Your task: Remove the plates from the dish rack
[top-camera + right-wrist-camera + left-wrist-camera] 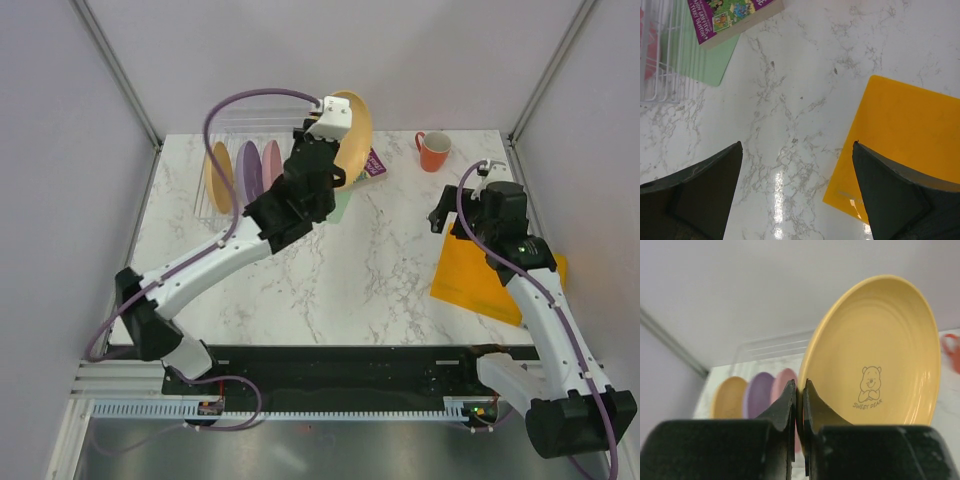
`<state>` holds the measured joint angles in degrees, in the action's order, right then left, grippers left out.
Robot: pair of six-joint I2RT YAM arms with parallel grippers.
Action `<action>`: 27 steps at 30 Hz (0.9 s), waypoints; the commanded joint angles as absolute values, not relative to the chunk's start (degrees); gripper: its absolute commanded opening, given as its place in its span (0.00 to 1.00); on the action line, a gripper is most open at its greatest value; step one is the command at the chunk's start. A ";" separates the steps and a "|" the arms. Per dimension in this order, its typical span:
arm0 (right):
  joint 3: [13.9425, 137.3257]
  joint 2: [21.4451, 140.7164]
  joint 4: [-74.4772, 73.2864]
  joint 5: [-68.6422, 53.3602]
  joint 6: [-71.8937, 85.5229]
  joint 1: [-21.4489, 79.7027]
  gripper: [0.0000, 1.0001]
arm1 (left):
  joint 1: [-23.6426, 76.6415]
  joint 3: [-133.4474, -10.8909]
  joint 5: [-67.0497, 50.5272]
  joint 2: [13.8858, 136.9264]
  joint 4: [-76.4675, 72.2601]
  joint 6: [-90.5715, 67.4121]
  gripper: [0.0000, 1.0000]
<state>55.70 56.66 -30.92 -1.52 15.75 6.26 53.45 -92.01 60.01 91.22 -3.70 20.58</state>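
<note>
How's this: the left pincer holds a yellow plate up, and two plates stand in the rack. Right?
No. Three plates stand in the rack, not two: yellow, purple, pink. The left wrist view shows them beside the left pincer and its held plate.

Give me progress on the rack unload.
Done: no plate set down on the table yet. In hand: left tool shut on the rim of one yellow plate, lifted clear of the dish rack. Left: place it, then the yellow-orange plate, purple plate and pink plate standing in the rack. The right tool is open and empty over the orange mat.
</note>
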 commanded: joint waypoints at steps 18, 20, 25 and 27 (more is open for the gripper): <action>51.33 44.47 -23.38 -21.80 24.52 6.50 0.98 | 53.09 -76.65 18.90 77.17 15.56 -25.22 0.02; 50.54 44.73 -23.20 -21.53 24.78 6.50 0.98 | 52.65 -75.85 18.02 75.68 14.51 -26.10 0.02; 48.17 44.82 -20.13 -23.28 26.71 6.59 0.98 | 50.90 -71.46 14.33 71.90 11.34 -27.86 0.02; 46.85 45.35 -17.95 -24.95 28.29 6.50 0.98 | 50.10 -69.01 12.14 69.97 9.07 -28.73 0.02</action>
<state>48.36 45.10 -24.05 -21.30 25.04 6.37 51.83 -71.75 16.88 74.78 17.39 -23.94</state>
